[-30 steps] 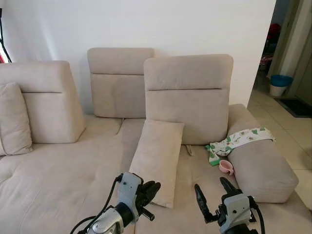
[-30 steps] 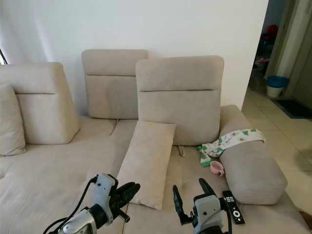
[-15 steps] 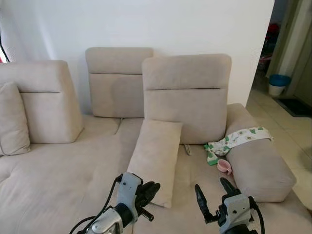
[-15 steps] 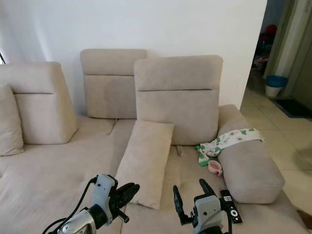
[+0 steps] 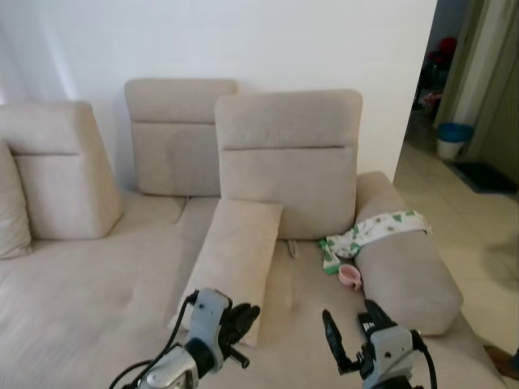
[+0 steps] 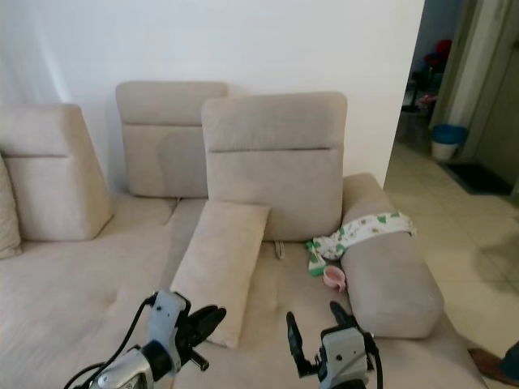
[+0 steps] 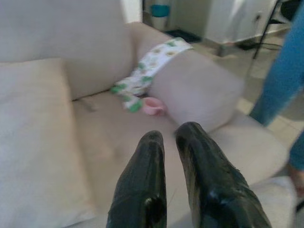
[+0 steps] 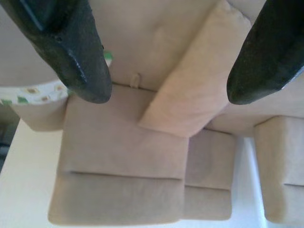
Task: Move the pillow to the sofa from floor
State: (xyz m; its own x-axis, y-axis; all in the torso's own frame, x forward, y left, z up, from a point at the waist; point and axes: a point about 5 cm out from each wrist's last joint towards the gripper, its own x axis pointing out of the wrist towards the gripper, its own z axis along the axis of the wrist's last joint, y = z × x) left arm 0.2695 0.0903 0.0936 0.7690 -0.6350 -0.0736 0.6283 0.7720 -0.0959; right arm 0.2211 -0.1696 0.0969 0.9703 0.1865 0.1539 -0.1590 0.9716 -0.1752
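Pillow (image 5: pixel 233 263): beige, oblong, lying on the sofa (image 5: pixel 89 292) seat, its far end propped against the front backrest (image 5: pixel 288 162), its near end toward my grippers. I see it free of both grippers.

Left gripper (image 5: pixel 241 317): low in the head views, just at the pillow's near end; fingers (image 7: pixel 142 190) pressed close together with a thin gap, holding nothing.

Right gripper (image 5: pixel 350 336): low, over the seat to the right of the pillow; fingers (image 8: pixel 66 42) spread wide, empty. Its wrist view looks along the seat to the pillow and backrests.

Cloth (image 5: pixel 371 229): white with green print, draped over the armrest (image 5: pixel 397 271) and trailing down onto the seat.

Cup (image 5: pixel 349 276): small, pink, on the seat just below the cloth, against the armrest.

Second backrest (image 5: pixel 180 134): behind and left of the front one, by the white wall (image 5: pixel 243 40).

Third backrest (image 5: pixel 53 170): on the left section.

Bucket (image 5: pixel 448 139): blue and white, on the tiled floor (image 5: pixel 462 219) beyond the doorway, well apart from the sofa.

Person's blue trouser leg: at the edge of the left wrist view.
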